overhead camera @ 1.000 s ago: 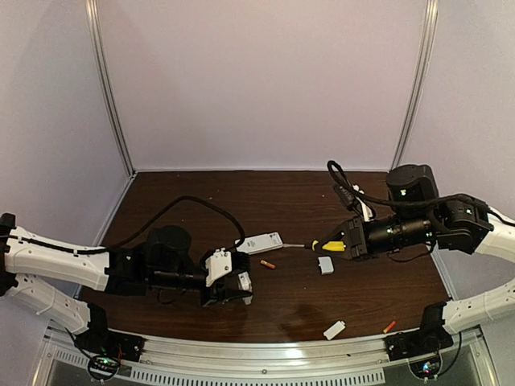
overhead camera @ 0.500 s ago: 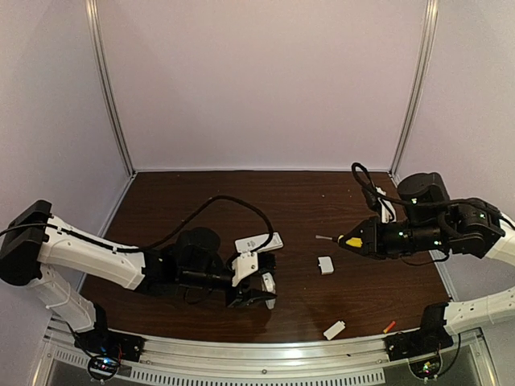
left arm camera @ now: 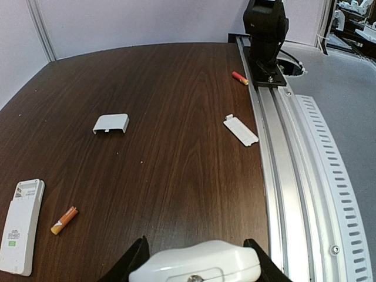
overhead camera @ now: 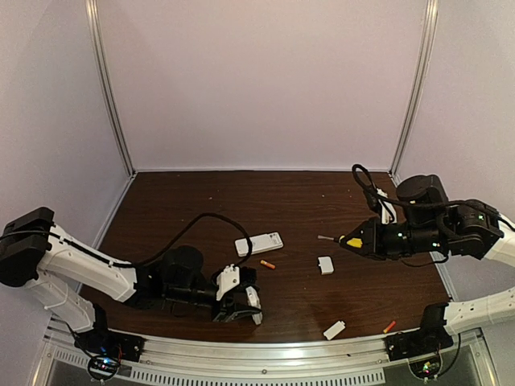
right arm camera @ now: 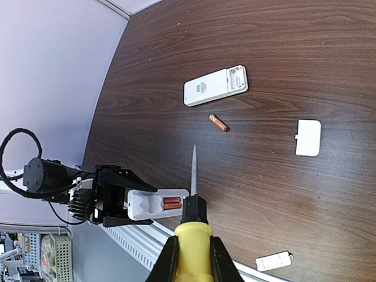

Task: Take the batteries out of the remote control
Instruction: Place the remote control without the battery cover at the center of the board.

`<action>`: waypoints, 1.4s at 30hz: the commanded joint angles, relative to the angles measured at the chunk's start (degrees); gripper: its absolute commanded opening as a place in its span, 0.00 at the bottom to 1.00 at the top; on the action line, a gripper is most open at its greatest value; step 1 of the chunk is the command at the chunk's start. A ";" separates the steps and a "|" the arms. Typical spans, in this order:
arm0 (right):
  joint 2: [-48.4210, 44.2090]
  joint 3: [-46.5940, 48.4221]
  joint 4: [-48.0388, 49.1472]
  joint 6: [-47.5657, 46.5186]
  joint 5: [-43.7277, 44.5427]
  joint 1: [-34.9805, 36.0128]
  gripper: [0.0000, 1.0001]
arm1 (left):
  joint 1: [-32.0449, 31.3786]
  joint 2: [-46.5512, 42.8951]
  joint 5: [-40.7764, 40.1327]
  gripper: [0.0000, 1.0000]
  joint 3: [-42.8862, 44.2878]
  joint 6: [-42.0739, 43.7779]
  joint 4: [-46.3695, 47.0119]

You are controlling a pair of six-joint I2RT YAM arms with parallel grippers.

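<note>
Bearings are read on the top view, with 12 o'clock toward the back wall.

The left gripper (overhead camera: 239,300) lay low over the table (overhead camera: 201,201), close to the front rail (overhead camera: 265,352). Its fingers were clamped on the sides of a white held remote (right arm camera: 154,204). The right wrist view showed this remote's compartment uncovered, with two orange-red seated batteries (right arm camera: 172,204) lying side by side in it.

A second remote (overhead camera: 259,243) lay flat on the table at 12 o'clock from the left gripper, well apart from it. A loose battery (overhead camera: 268,264) lay just beside this remote at its 5 o'clock, not touching it.

A white cover (overhead camera: 325,264) lay at 3 o'clock from the loose battery, apart from it. A second cover (overhead camera: 334,329) lay at 6 o'clock from the first, near the front rail.

The right gripper (right arm camera: 192,264) was closed on the yellow handle of a screwdriver (overhead camera: 349,241), held above the table. The shaft pointed toward 9 o'clock. Its tip stood at 12 o'clock from the first cover and well apart from both remotes.

A last battery (overhead camera: 389,326) lay at 3 o'clock from the second cover, beside the right arm's base.
</note>
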 commanded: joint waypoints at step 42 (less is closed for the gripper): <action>4.28 -1.00 5.12 -2.87 -3.05 -2.87 0.00 | -2.23 -17.95 -23.98 0.78 -12.32 -16.64 -21.08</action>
